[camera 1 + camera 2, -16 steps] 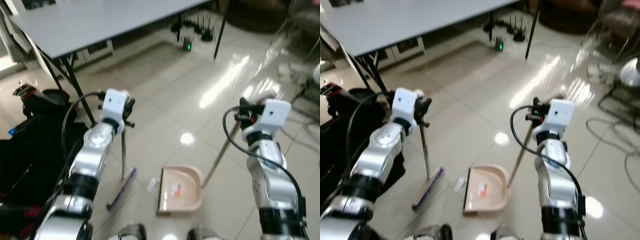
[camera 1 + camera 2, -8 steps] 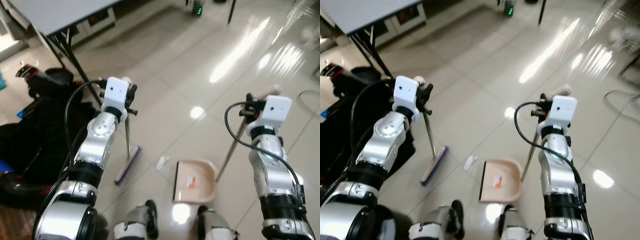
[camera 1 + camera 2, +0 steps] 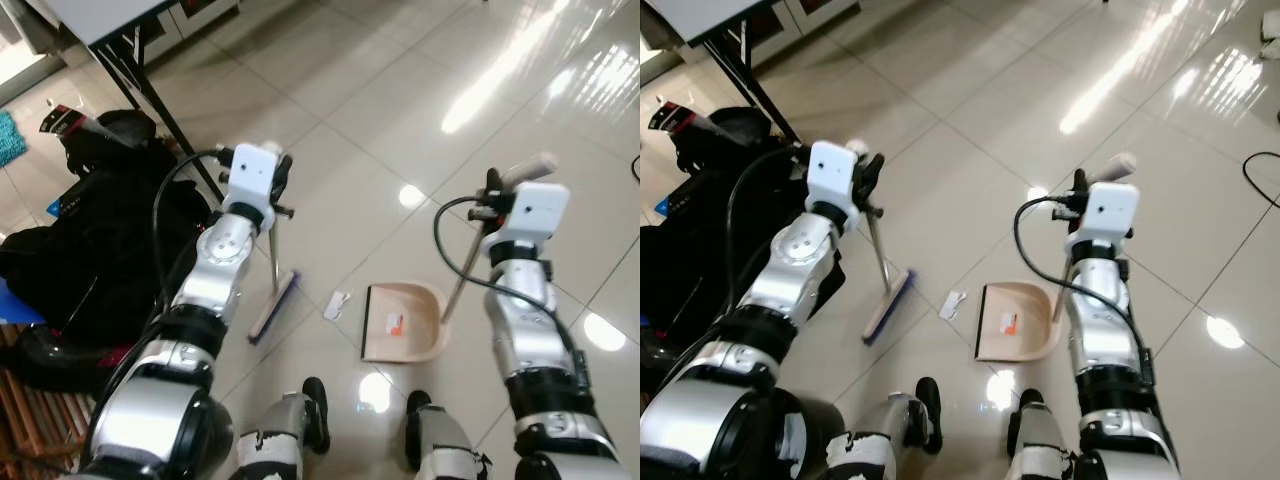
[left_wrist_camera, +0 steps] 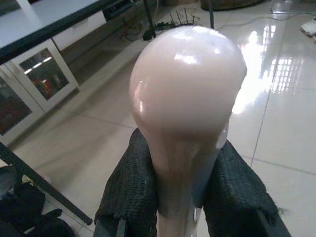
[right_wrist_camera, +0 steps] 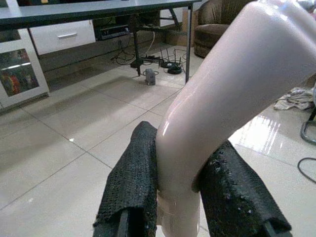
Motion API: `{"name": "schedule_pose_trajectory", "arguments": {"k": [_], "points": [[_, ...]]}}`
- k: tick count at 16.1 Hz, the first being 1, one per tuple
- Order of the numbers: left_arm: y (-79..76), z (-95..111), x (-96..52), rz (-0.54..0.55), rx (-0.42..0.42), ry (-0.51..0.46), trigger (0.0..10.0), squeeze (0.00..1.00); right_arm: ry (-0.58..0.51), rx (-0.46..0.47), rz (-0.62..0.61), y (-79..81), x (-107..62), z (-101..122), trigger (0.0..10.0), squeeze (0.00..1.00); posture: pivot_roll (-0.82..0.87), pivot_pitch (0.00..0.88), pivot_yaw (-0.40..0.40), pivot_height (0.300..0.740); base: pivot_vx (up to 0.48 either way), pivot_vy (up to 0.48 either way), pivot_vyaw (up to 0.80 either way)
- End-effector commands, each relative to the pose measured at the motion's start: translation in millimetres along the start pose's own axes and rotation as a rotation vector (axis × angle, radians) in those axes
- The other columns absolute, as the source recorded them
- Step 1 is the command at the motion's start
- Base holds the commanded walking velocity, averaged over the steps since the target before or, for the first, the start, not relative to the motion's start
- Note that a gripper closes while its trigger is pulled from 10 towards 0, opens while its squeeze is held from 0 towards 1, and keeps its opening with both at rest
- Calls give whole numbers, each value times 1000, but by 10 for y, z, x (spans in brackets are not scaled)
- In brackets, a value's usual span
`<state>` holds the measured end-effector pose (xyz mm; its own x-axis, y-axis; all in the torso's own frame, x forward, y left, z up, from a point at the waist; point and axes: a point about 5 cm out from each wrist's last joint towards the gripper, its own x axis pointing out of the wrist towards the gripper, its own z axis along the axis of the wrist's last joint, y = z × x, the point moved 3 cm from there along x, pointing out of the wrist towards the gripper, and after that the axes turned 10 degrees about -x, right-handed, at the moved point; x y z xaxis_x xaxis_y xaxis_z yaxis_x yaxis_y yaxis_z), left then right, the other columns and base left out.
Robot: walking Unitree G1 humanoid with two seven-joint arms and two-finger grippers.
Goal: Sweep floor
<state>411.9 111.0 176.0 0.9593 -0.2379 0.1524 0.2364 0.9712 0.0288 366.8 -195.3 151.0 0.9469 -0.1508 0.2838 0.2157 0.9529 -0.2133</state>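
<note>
Your left gripper (image 4: pixel 180 197) and right gripper (image 5: pixel 180 190) clamp the broom (image 3: pixel 273 290) and dustpan (image 3: pixel 403 322) by slick handle tops; both look light and stiff, so grip firmly.

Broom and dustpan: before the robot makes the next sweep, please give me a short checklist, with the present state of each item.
1. Left gripper shut on the broom handle: ok.
2. Right gripper shut on the dustpan handle: ok.
3. Dustpan lies flat on the floor, open edge toward the broom: ok.
4. White scrap lies between broom head and dustpan: ok.
5. Broom head touches the floor: cannot tell; it looks low, but contact is unclear.
6. Black bag sits close by the left arm; room for the stroke: cannot tell.
</note>
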Motion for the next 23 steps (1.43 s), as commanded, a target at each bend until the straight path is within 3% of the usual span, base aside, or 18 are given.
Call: {"name": "schedule_pose_trajectory", "arguments": {"k": [1, 4, 5, 9, 11, 13, 16, 20, 23], "points": [[29, 70, 27, 31, -6, -43, 10000, 0, -34, 5, 25, 128, 3, 43, 10000, 0, 79, 370, 172, 740, 0, 0, 0], [-41, 79, 74, 45, -44, -51, 10000, 0, -33, -4, 32, 205, 1, 26, 10000, 0, 83, 373, 173, 740, 0, 0, 0], [-122, 56, 113, 63, -98, -39, 10000, 0, -47, -30, 39, 291, -12, 46, 10000, 0, 60, 356, 188, 740, 0, 0, 0], [-337, -8, 160, 45, -154, -2, 10000, 0, -48, -39, 5, 362, 28, 89, 10000, 0, 53, 368, 189, 740, 0, 0, 0], [-501, 33, 219, 16, -296, 11, 10000, 0, -56, -25, -2, 477, 51, 179, 10000, 0, 33, 357, 196, 740, 0, 0, 0], [-585, 163, 268, -10, -358, -35, 10000, 0, -50, -34, 0, 534, 38, 180, 10000, 0, 29, 355, 197, 740, 0, 0, 0], [-699, 558, 391, -96, -488, -140, 10000, 0, -42, -17, 0, 552, -8, 136, 10000, 0, 44, 356, 183, 740, 0, 0, 0], [-619, 929, 468, -140, -538, -251, 10000, 0, -25, -28, -16, 517, 8, 94, 10000, 0, 46, 345, 177, 740, 0, 0, 0], [-539, 1264, 524, -217, -486, -303, 10000, 0, -18, -24, 0, 537, 45, 93, 10000, 0, 56, 330, 159, 740, 0, 0, 0]]}}
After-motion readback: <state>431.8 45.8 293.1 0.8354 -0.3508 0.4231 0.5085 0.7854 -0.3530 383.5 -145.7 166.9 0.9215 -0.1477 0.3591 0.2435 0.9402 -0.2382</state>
